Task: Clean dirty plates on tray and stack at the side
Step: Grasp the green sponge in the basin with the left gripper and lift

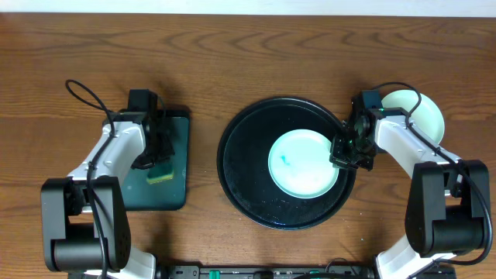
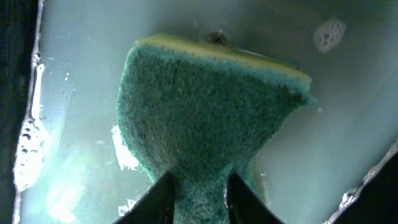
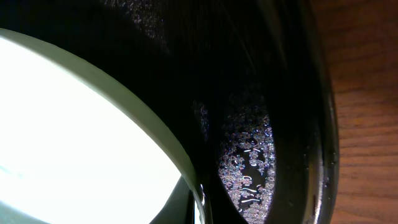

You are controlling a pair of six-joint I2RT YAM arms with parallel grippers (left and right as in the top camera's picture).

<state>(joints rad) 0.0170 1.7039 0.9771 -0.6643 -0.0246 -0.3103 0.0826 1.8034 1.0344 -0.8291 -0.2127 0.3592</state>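
left tool (image 2: 200, 198) clamped on the green/yellow sponge (image 2: 205, 118), over the dark-green tray (image 1: 174, 194) at left. right tool (image 1: 350, 152) closed at the right edge of the mint plate (image 1: 306, 167). that plate sits right of centre in the black tray (image 1: 242, 182), teal smear (image 1: 285, 160) on it. second plate (image 1: 425, 116) on the counter (image 1: 248, 54), far right.

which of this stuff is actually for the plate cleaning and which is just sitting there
For the job: smeared plate on the black tray; second plate on the table at the right; sponge held in the left gripper.
Just sitting there: dark-green tray beneath the sponge.
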